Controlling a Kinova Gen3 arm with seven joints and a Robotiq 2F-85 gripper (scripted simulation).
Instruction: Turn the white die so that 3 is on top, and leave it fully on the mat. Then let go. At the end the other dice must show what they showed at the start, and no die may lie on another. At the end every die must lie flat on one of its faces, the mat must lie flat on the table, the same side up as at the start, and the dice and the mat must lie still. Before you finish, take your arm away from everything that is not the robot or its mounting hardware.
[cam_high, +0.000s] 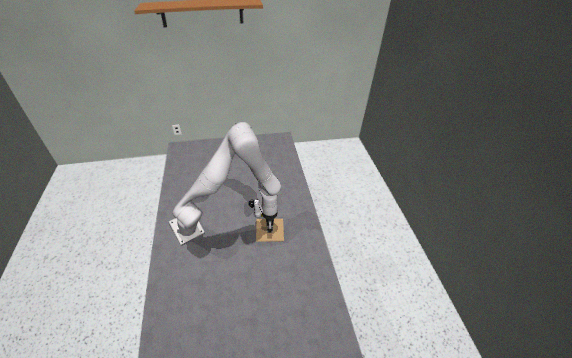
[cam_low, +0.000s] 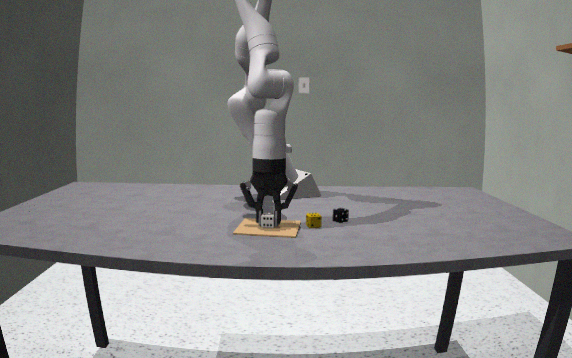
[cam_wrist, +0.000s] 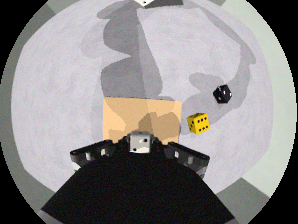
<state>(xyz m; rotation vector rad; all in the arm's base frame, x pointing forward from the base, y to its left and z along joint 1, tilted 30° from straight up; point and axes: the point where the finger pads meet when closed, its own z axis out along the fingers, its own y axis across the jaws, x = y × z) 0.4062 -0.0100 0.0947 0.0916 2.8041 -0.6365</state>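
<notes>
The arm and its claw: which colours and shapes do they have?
The arm is glossy white, built of rounded tube-like segments with bulging joints. It stands on a square white base plate. The claw is black, with a black collar and thin linked fingers. No cables or markings show.
</notes>
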